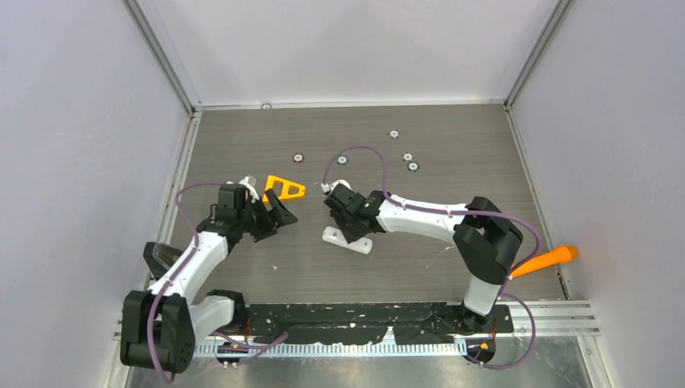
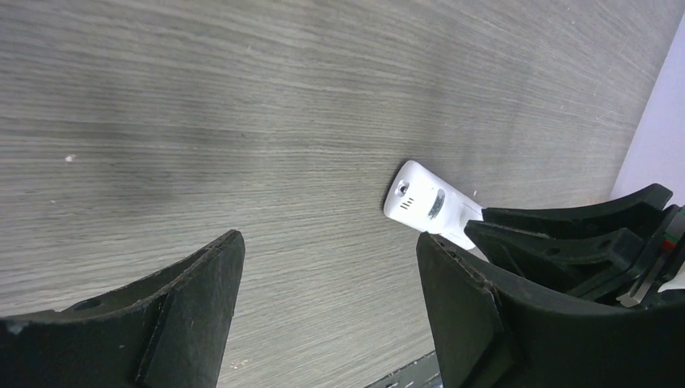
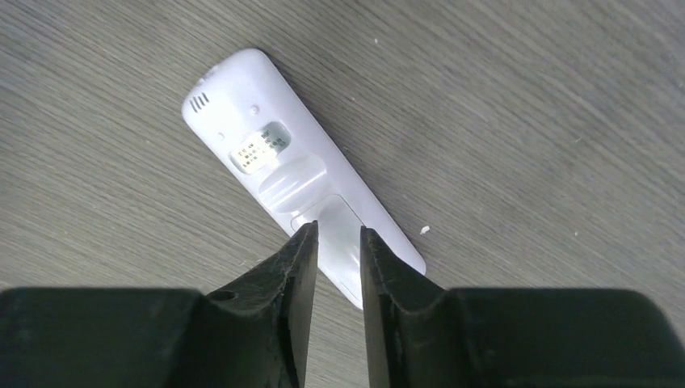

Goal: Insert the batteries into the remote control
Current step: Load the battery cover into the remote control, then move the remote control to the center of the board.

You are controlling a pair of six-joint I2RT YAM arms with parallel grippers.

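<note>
Nearest in, at the table's [image 1: 266, 279] 4 o'clock edge, an orange stick [image 1: 546, 260] lies alone. Centre stage: the remote [image 3: 279, 153] lies flat on the wood, back up, label and smooth cover showing, well apart from the stick. The right gripper [image 3: 339, 230] hangs right over its cover end, fingers parted just a sliver, nothing between them. Whether the tips touch the plastic, I can't tell. Over at the remote's 9 o'clock, the left gripper [image 2: 329, 242] sits low, jaws spread wide and holding nothing, with bare wood between its fingers and the remote's rounded end peeking out beyond. Further up, at the remote's 10 o'clock, there's a flat orange triangle [image 1: 284, 188]. On the far side, from 11 round to 1 o'clock, five small round discs [image 1: 408, 157] lie scattered.
</note>
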